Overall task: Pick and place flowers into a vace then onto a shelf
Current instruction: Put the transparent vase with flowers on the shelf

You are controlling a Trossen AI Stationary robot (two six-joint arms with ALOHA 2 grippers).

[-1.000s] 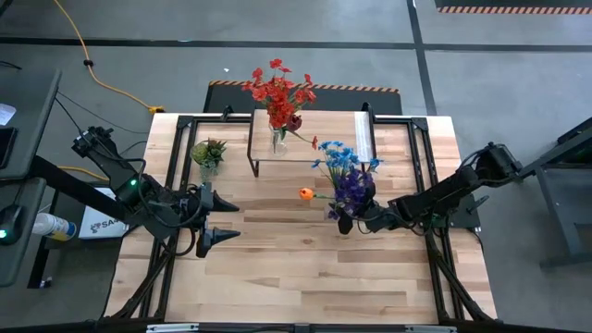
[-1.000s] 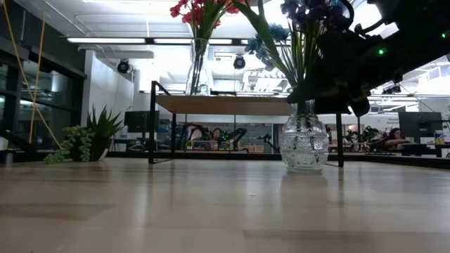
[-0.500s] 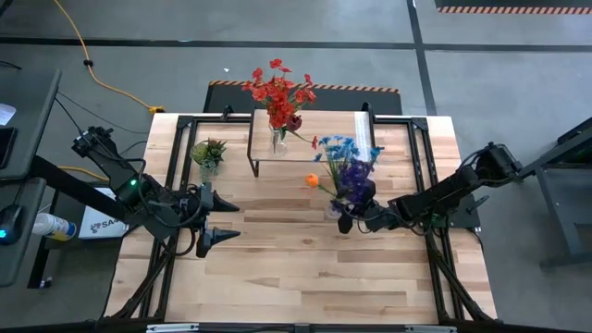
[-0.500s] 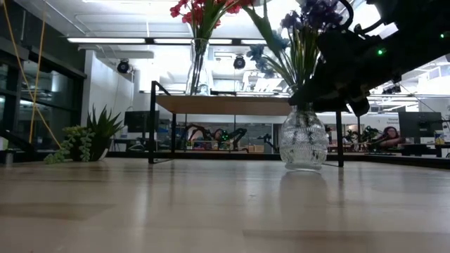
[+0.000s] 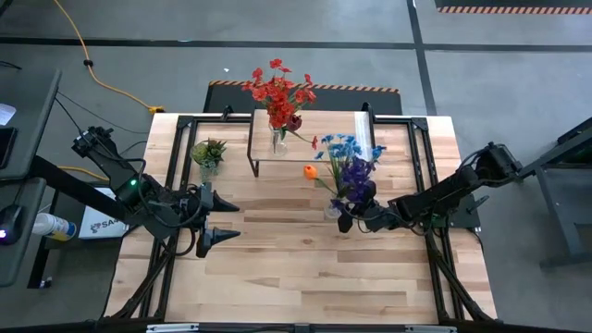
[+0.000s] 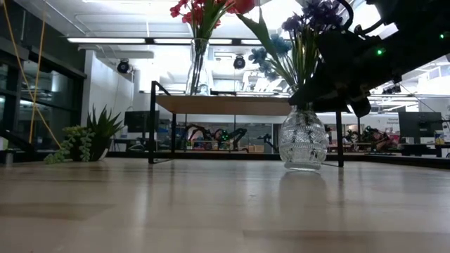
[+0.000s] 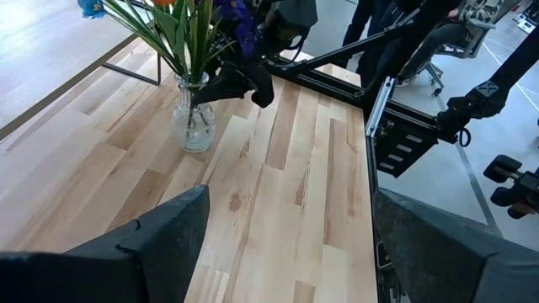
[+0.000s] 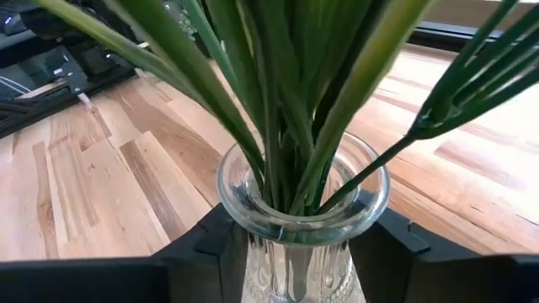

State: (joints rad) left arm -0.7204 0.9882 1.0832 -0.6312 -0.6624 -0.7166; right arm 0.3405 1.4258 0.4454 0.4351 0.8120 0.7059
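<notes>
- The flowers (image 5: 344, 166) in play are the blue, purple and orange bunch; their green stems stand in a clear glass vase (image 6: 303, 139) on the tabletop (image 5: 305, 268), right of centre and just in front of the shelf.
- A second ago the bunch leaned lower, with the orange bloom (image 5: 311, 171) nearer the front; now the blooms sit a little farther back and more upright, and from table height the vase has barely moved and still rests on the wood.
- The right gripper (image 8: 290, 252) has closed in on the vase: its two dark fingers (image 8: 210, 244) press either side of the neck just under the rim, only as far apart as the glass allows, where a second ago they stood wider.
- My reading: the grasp has just been made and the lift has not begun, so the next step is to raise the vase and carry it to the shelf.
- The shelf (image 5: 319, 143), a low light-wood board on thin black legs, stands at the far middle of the table; a tall vase of red flowers (image 5: 277, 91) already occupies its left part, leaving the right part free.
- The tall, spreading bunch makes the load top-heavy, so I would expect tipping to be the risk on the way up.
- The left gripper (image 5: 215, 220) waits well off to the left, about midway between front and back, fingers spread wide and holding nothing.
- A small green spiky plant (image 5: 208, 153) sits on the table left of the shelf.
</notes>
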